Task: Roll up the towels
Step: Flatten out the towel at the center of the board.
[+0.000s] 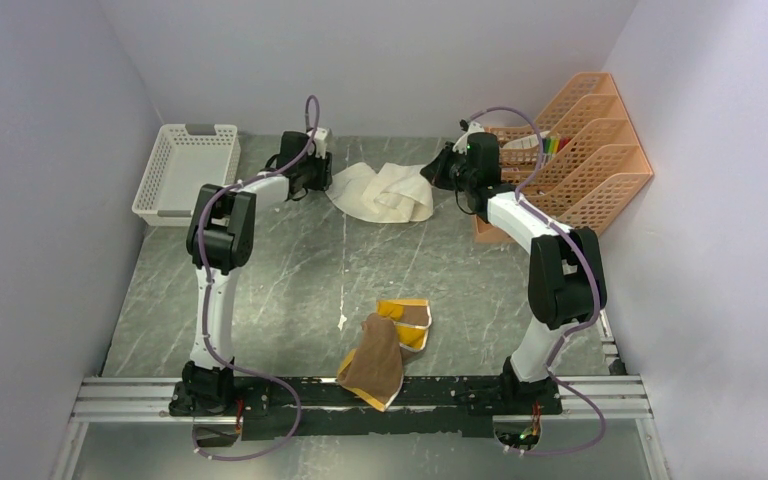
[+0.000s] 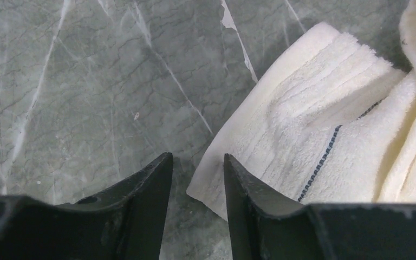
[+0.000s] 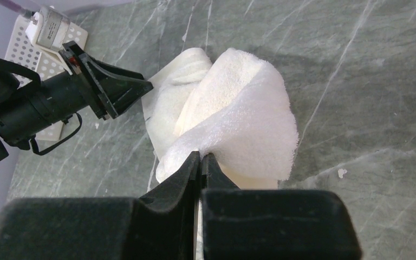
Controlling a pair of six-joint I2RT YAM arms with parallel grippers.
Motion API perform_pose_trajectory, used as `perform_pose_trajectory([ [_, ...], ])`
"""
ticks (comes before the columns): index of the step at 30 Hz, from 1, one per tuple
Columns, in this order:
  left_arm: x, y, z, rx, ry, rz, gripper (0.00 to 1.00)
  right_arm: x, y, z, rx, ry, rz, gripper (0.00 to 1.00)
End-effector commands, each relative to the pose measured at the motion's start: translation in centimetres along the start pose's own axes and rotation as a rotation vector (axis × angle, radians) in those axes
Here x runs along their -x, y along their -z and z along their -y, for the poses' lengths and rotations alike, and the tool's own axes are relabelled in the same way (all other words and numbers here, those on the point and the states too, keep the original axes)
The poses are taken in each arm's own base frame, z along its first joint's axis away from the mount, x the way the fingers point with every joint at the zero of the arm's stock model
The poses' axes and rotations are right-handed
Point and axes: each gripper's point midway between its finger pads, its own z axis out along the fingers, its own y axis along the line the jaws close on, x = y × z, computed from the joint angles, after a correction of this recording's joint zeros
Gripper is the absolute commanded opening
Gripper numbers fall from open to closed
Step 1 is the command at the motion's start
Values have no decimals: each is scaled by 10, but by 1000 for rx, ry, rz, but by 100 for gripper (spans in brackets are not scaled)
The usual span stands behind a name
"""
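Note:
The cream-white towel lies rumpled at the back middle of the table. My right gripper is shut on its right edge and holds that part lifted and folded over; the towel bulges above the fingertips. My left gripper is open and empty, low over the table at the towel's left corner, one finger over the cloth edge. The same gripper shows in the right wrist view. The brown towel with its mustard-yellow reverse lies crumpled at the near middle, far from both grippers.
A white plastic basket stands at the back left. An orange file rack stands at the back right, close behind my right arm. Walls close in the table on three sides. The mounting rail runs along the near edge.

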Motion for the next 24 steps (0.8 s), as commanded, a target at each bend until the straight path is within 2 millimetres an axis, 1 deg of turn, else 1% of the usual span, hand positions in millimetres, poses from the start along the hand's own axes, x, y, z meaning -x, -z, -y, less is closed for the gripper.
perform_pose_trajectory([
  [1,-39,-1,0,-12,28,-94,44,8,9,-1,0,13,21,0],
  [2,-44,-2,2,-18,29,-103,36,7,9,0,-5,13,19,0],
  [3,-50,-2,3,-27,30,-113,26,6,9,1,-10,15,17,0],
  [4,-54,-2,4,-33,34,-125,12,6,10,2,-15,16,15,0],
  [5,-58,-2,4,-35,39,-137,7,6,10,4,-22,18,16,1],
  [8,-58,4,6,-31,53,-146,7,10,14,6,-46,26,23,10],
  [10,-46,16,-3,22,60,-121,7,14,18,8,-71,29,34,21],
  [12,-26,35,-22,114,85,-78,7,20,22,10,-89,21,51,36],
  [13,-16,47,-34,162,113,-52,7,22,25,13,-101,13,59,46],
  [14,-6,62,-48,210,155,-21,7,24,27,14,-114,7,69,56],
  [15,4,78,-61,243,200,16,7,26,30,17,-126,2,80,63],
  [16,10,92,-75,270,255,45,7,28,32,19,-138,-2,92,69],
  [17,18,110,-91,297,306,83,7,28,33,20,-144,-2,100,73],
  [19,27,134,-104,322,372,133,7,31,35,20,-148,10,114,76],
  [20,31,144,-107,344,389,149,7,31,34,17,-142,28,116,77],
  [22,32,154,-106,359,409,153,7,28,26,5,-144,110,103,77],
  [24,28,155,-101,342,449,138,7,18,14,-20,-165,275,70,78],
])
